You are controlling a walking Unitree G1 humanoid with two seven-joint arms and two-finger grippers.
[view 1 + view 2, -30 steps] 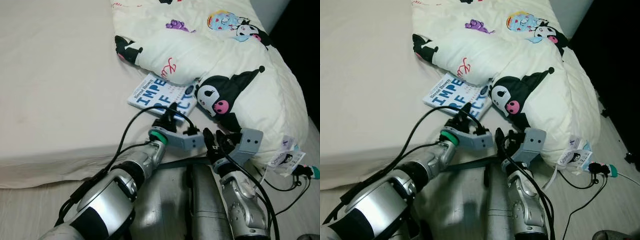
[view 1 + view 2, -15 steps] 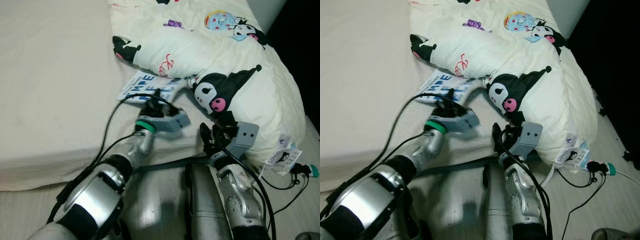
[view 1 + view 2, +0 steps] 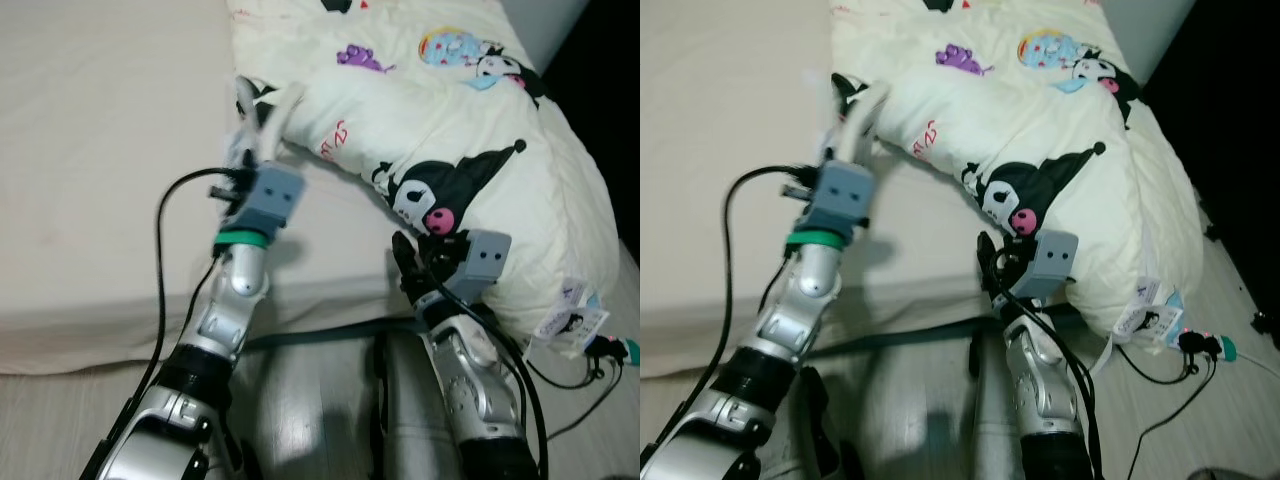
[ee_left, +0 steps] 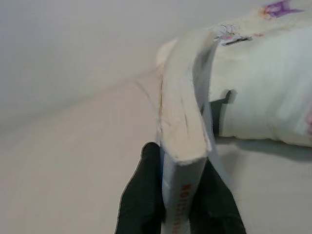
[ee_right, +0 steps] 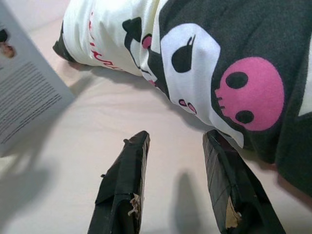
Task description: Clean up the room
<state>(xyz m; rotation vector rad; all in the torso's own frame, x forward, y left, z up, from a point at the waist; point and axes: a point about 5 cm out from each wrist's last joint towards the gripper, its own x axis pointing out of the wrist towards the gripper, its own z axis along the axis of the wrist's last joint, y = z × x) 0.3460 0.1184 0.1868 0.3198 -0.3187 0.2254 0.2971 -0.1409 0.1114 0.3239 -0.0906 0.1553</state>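
Book (image 4: 183,146): a paperback with a pale blue-white cover and cream page block, red lettering on its spine. It stood on edge, raised off the bed (image 3: 110,150), clamped at the spine end between the left gripper's (image 4: 180,195) black fingers (image 4: 141,195), in the upper centre-left of the head view, beside the cartoon-print duvet (image 3: 450,110).

a: what's the count on the bed (image 3: 100,150)?
b: one book (image 4: 183,126), one cartoon-print comforter (image 3: 460,120), one bed.
a: and the robot?
b: two grippers, the left gripper (image 4: 181,197) and the right gripper (image 5: 178,187), with two black fingers each.
a: on the floor?
b: several cables (image 3: 575,370).
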